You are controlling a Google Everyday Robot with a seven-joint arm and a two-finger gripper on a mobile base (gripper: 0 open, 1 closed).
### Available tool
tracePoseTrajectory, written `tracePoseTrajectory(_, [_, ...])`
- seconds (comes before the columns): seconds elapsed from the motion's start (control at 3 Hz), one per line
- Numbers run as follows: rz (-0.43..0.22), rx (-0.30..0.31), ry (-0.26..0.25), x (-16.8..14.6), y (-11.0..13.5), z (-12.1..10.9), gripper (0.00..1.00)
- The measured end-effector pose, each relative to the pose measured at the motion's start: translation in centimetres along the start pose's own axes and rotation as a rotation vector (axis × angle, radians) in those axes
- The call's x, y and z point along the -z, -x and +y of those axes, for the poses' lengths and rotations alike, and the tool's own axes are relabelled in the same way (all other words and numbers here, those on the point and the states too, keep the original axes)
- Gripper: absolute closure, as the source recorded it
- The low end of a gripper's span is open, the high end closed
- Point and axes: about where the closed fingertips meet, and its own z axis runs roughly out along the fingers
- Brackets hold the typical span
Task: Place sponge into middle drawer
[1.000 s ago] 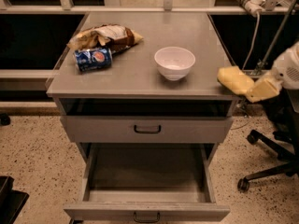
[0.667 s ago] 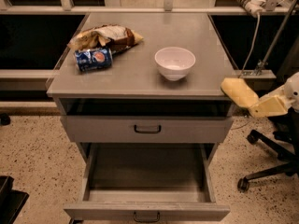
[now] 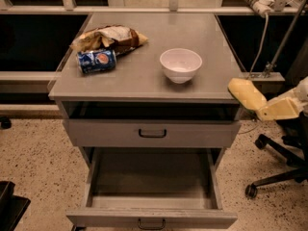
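Observation:
The pale-yellow sponge (image 3: 246, 93) hangs in the air just off the cabinet's right edge, at about tabletop height. My yellowish gripper (image 3: 263, 110) reaches in from the right and is shut on the sponge's lower right end. The middle drawer (image 3: 151, 218) is pulled wide open at the bottom of the view, below and to the left of the sponge. Its grey inside holds nothing, and its dark bar handle faces me. The upper drawer (image 3: 152, 133) above it is closed.
On the grey cabinet top (image 3: 144, 76) stand a white bowl (image 3: 180, 64), a blue can (image 3: 96, 61) on its side and a crumpled chip bag (image 3: 109, 37). An office chair base (image 3: 274, 170) sits on the floor at the right. A pole and cable (image 3: 269, 42) rise behind the sponge.
My gripper has carried the sponge from over the tabletop's right edge a little down and outward, so it now hangs beside the cabinet. Nothing else has moved.

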Motion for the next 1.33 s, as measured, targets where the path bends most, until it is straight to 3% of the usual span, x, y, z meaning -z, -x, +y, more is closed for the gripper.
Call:
tracePoseTrajectory(0.33, [-0.022, -0.058, 0.059, -1.6, -3.1, 1.0, 1.0])
tracePoseTrajectory(0.67, [-0.061, -0.166, 0.172, -4.5, -8.7, 3.8, 1.0])
tracePoseTrajectory(1.0, [-0.097, -0.258, 0.293, -8.2, -13.7, 4.7, 1.0])
tracePoseTrajectory(1.33, [-0.059, -0.322, 0.39, -12.7, -16.6, 4.4, 1.0])
